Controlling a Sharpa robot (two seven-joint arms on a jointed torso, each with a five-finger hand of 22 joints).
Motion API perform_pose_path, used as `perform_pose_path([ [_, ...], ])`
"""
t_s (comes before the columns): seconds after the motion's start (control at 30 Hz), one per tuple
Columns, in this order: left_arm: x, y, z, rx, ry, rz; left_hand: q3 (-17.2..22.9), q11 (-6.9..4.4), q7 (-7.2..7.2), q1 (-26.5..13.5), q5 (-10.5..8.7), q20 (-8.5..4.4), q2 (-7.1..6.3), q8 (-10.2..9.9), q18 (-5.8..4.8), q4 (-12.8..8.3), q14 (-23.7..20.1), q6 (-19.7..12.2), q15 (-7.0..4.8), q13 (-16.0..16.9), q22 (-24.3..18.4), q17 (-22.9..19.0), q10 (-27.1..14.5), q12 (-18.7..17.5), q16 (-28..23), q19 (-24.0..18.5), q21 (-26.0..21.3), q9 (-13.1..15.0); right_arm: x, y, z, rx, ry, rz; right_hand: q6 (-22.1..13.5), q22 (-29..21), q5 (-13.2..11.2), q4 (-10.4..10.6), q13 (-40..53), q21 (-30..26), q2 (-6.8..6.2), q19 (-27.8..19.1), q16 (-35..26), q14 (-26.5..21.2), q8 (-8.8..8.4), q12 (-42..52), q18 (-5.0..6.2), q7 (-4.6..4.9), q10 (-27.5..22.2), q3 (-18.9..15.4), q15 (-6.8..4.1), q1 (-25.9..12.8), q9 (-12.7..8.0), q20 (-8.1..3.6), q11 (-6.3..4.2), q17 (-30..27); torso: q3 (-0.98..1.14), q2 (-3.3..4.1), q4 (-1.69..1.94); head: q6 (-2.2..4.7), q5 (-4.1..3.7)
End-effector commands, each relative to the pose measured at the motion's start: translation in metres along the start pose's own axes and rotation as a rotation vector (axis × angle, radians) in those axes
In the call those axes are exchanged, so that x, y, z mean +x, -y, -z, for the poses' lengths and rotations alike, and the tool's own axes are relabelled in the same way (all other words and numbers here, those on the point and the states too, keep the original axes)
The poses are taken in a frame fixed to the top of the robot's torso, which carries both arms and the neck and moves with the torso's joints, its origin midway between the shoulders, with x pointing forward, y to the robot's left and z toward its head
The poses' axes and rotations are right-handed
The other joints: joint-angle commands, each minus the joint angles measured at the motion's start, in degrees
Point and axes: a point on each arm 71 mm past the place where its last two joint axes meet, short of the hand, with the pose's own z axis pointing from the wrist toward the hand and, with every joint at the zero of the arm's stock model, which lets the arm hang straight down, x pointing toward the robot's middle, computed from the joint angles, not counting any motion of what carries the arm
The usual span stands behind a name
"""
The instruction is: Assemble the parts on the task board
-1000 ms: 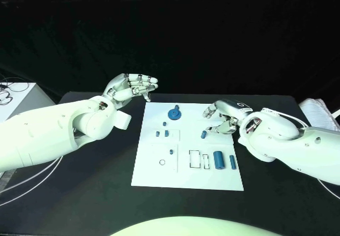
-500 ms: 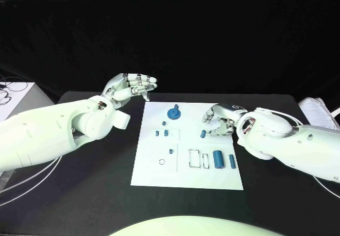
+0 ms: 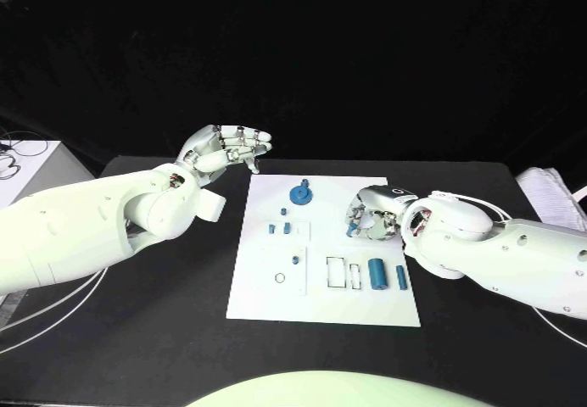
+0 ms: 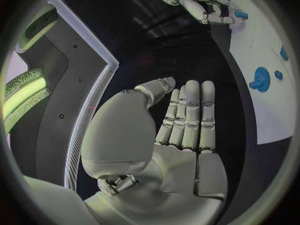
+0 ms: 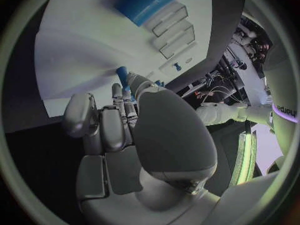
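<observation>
The white task board (image 3: pixel 324 305) lies in the middle of the black table. My right hand (image 3: pixel 373 212) is low over the board's right side, and its fingertips pinch a small blue peg (image 3: pixel 352 229). In the right wrist view the peg (image 5: pixel 122 75) sits between thumb and finger, just over the board (image 5: pixel 75 50). My left hand (image 3: pixel 226 151) hangs above the table beyond the board's far left corner, fingers curled in, holding nothing (image 4: pixel 181 130). A blue gear (image 3: pixel 301 197) stands near the board's far edge.
Two blue cylinders (image 3: pixel 377 274) lie side by side on the board's right, close to my right forearm. Small blue pieces (image 3: pixel 279 228) sit left of centre. A white box (image 3: pixel 25 170) stands off the table's left edge, and white cloth (image 3: pixel 550 191) lies at its right.
My right hand has moved slightly over the board's right side and closed its fingers on the small blue peg. The left hand has stayed put.
</observation>
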Motion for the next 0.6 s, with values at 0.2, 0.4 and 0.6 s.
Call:
perform_pose_path([
  [0.2,0.0021,0.0007,-0.0005,0.004,-0.016,0.014,-0.4,-0.03,0.21,0.0,0.26,-0.13,0.46,-0.3,0.86,-0.1,0.0,-0.2,-0.01,0.0,-0.1,-0.1,-0.3,0.5,-0.3,0.6,-0.4,-0.1,0.0046,-0.0036,-0.0021,-0.016,-0.015,0.012,1.9,0.9,-1.1,0.4,0.0,1.0,-1.43,0.8,0.4,0.5,0.44,-2.5,-0.87,-0.37,3.2,4.9,-0.4,-0.9,0.3,-0.2,-0.49,0.5,-0.02,-0.03,-0.01,-0.06,-0.02],
  [0.4,0.0022,0.0007,-0.0005,0.003,-0.017,0.014,-0.4,-0.03,0.21,0.0,0.26,-0.13,0.46,-0.3,0.86,-0.1,0.0,-0.2,-0.01,0.0,-0.1,-0.1,-0.3,0.5,-0.3,0.6,-0.4,-0.1,0.0059,-0.0052,-0.0032,-0.017,0.0,0.005,2.7,1.5,-2.5,-0.1,0.1,1.5,-1.52,1.1,0.5,0.6,0.65,-3.9,-0.99,-0.51,5.0,7.6,-0.65,-1.6,0.6,-0.34,-0.74,0.8,0.01,-0.04,-0.07,-0.11,-0.03],
  [0.6,0.0022,0.0006,-0.0006,0.003,-0.017,0.014,-0.4,-0.02,0.21,-0.1,0.27,-0.12,0.53,-0.3,0.86,0.0,0.0,-0.2,0.0,0.0,-0.1,-0.1,-0.3,0.5,-0.3,0.6,-0.4,-0.1,0.005,-0.0043,-0.0038,-0.001,0.048,0.002,3.8,2.5,-4.1,-1.6,0.3,2.6,-0.65,1.6,0.7,0.7,1.28,-4.7,-1.19,-0.8,7.1,10.5,-1.15,-1.5,1.3,-0.57,-1.2,1.2,0.01,-0.06,-0.03,-0.17,-0.02],
])
